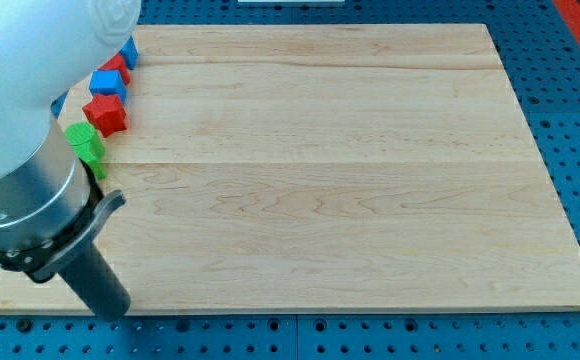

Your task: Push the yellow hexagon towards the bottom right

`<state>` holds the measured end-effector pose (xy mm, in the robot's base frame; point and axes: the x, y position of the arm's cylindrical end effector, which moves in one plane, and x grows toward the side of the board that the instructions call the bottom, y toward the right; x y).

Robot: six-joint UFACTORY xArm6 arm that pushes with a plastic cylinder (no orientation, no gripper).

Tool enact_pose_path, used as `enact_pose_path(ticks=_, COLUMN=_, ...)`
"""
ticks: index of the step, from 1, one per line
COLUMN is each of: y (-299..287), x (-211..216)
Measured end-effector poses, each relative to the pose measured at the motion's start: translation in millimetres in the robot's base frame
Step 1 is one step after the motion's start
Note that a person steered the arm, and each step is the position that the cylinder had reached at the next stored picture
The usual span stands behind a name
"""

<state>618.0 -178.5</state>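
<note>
No yellow hexagon shows in the camera view; the arm's large body covers the board's left edge and may hide it. My tip (112,311) is at the board's bottom left corner, well below the visible blocks. A red star-like block (105,113), a blue block (108,82), another red block (118,67) and another blue block (130,52) lie in a line along the upper left edge. Two green blocks (86,142) sit just below them, partly hidden by the arm.
The wooden board (330,170) lies on a blue perforated table (570,120). The arm's white and grey body (20,150) fills the view's left side and hides the board's left edge.
</note>
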Motion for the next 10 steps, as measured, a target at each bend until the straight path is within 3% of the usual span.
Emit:
enact_pose_path(ticks=2, y=-126.0, x=-8.1)
enact_pose_path(ticks=7, y=-123.2, x=-80.5)
enact_pose_path(ticks=10, y=-75.9, x=-112.5)
